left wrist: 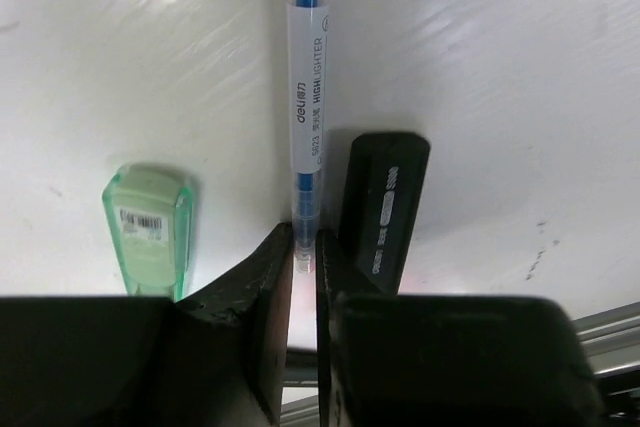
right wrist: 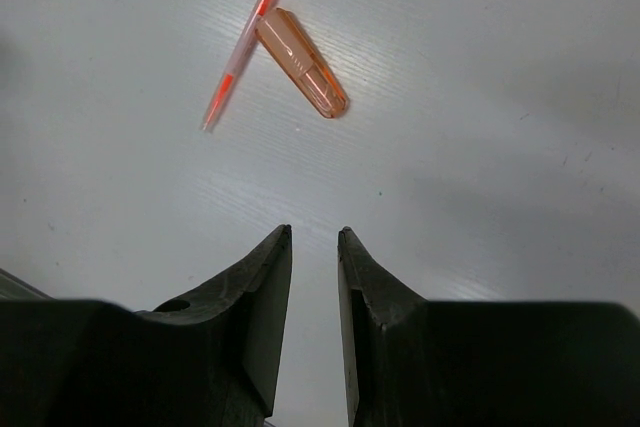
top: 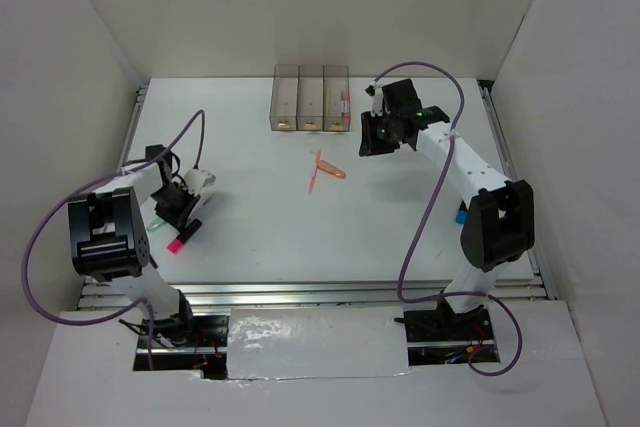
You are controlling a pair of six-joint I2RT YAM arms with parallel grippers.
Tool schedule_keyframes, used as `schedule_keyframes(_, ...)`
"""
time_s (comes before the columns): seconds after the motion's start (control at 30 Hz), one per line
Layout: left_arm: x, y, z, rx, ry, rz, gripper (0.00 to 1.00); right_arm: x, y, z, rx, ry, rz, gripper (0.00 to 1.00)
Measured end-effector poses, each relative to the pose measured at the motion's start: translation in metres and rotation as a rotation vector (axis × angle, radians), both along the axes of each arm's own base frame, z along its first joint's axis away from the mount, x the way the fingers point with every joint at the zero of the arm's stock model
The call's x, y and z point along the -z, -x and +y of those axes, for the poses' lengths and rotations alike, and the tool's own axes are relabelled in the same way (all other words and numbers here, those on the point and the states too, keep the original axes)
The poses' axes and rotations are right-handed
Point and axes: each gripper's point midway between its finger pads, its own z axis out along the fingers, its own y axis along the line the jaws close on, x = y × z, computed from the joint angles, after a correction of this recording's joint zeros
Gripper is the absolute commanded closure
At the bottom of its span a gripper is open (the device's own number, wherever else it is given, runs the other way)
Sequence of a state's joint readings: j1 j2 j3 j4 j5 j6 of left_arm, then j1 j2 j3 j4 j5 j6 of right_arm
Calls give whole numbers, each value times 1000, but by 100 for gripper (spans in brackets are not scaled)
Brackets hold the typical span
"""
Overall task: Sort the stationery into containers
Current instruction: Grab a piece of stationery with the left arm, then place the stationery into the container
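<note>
My left gripper [left wrist: 305, 242] [top: 180, 205] is shut on the clear end of a thin blue-tipped marker [left wrist: 306, 97] with a white label, low over the table at the left. A pale green pen [left wrist: 148, 232] lies just left of the jaws. The black barrel [left wrist: 382, 202] of the pink highlighter [top: 178, 241] lies just right of them. My right gripper [right wrist: 314, 237] [top: 374, 137] is slightly open and empty, right of the three joined bins [top: 310, 97]. Two orange-salmon pens, a thin one [right wrist: 245, 42] and a stubby one [right wrist: 303, 77], lie crossed mid-table [top: 325, 170].
White walls enclose the table on three sides. A pink item shows in the right bin [top: 344, 102]. A small blue object [top: 461, 213] lies beside the right arm's base. Purple cables loop over both arms.
</note>
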State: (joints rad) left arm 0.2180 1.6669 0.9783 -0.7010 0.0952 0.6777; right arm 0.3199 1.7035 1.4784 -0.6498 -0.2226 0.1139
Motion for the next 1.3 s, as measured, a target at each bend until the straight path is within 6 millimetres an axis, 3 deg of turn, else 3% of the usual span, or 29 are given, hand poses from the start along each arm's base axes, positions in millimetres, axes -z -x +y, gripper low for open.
schedule_keyframes(0.17, -2, -17, -17, -7, 34, -4, 99, 0, 0, -1, 3, -1, 1, 68)
schedule_keyframes(0.27, -8, -36, -27, -31, 66, -38, 100, 0, -1, -2, 6, -1, 1, 68)
schedule_keyframes(0.5, -51, -93, -68, -21, 135, -195, 100, 5, 0, -7, 17, 8, 11, 68)
schedule_keyframes(0.63, -90, -122, -123, 11, 208, -284, 100, 6, -3, -15, 42, 9, 12, 68)
schedule_keyframes(0.83, -184, -188, -239, 76, 408, -460, 100, 7, -15, -47, 126, 13, 13, 68)
schedule_keyframes(0.93, -214, -218, -290, 74, 479, -543, 100, 11, -16, -64, 167, 21, 22, 68)
schedule_keyframes(1.03, -219, -235, -331, 8, 492, -589, 100, 17, -14, -77, 200, 27, 37, 69)
schedule_keyframes(1.17, -205, -248, -373, -66, 521, -620, 100, 21, -11, -84, 217, 30, 49, 69)
schedule_keyframes(1.3, -190, -268, -393, -150, 589, -670, 100, 21, -12, -86, 222, 29, 50, 69)
